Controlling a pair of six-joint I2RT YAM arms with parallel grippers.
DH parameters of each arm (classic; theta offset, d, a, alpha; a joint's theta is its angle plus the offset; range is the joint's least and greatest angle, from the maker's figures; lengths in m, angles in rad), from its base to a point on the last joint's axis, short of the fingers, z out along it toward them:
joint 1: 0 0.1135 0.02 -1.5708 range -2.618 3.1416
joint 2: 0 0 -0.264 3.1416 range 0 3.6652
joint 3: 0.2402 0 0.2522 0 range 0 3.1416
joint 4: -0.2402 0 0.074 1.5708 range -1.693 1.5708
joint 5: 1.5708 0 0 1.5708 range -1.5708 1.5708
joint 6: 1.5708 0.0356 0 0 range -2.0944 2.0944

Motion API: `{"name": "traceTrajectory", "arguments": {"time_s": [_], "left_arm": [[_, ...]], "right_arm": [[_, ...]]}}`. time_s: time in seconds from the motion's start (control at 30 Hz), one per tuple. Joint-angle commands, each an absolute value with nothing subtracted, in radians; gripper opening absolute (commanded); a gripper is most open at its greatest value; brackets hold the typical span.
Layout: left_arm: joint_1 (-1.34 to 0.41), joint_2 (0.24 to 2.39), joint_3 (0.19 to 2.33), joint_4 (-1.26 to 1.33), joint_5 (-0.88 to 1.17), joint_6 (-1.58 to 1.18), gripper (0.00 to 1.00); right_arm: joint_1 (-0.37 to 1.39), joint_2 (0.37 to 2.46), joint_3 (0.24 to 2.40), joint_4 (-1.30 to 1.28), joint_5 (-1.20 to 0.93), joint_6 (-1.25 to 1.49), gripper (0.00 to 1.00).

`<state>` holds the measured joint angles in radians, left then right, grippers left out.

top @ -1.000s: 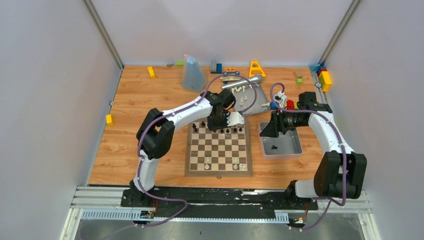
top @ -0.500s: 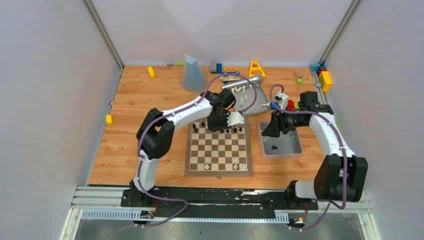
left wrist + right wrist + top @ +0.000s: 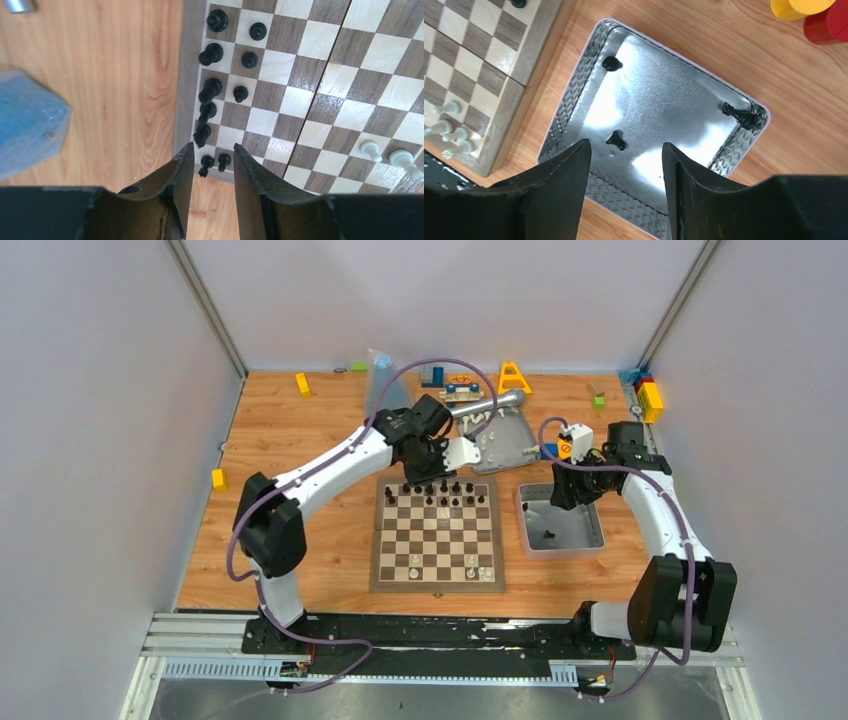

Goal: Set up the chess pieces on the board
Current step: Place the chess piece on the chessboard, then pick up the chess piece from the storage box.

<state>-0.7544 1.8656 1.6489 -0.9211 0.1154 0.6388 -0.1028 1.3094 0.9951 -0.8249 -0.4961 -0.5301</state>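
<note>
Chessmen [image 3: 616, 140] in the tray [image 3: 566, 117] beside the board [image 3: 474, 50] look light, slick, tippy; I'd pinch mid-body. Left claw [image 3: 212, 146], right claw [image 3: 626, 145]: parted, empty.

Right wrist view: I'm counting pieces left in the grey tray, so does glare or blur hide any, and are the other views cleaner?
Right wrist: bright glare patches on the tray floor, yet three black pieces stand out sharply. Left wrist: mild sheen on the board, its squares sharp. Top external: evenly lit, but the tray's contents barely resolve.
</note>
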Motion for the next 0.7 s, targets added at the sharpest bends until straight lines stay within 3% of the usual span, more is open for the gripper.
{"name": "traceTrajectory", "arguments": {"time_s": [0.0,0.67], "left_arm": [[-0.733,1.741,1.599,-0.858,0.153,0.608,0.43],[-0.658,1.626,1.541,-0.808,0.199,0.606,0.47]], "right_arm": [[-0.106,1.36,0.993,-0.765,-0.44,-0.577,0.55],[0.047,1.609,0.994,-0.584,-0.49,-0.625,0.51]]}}
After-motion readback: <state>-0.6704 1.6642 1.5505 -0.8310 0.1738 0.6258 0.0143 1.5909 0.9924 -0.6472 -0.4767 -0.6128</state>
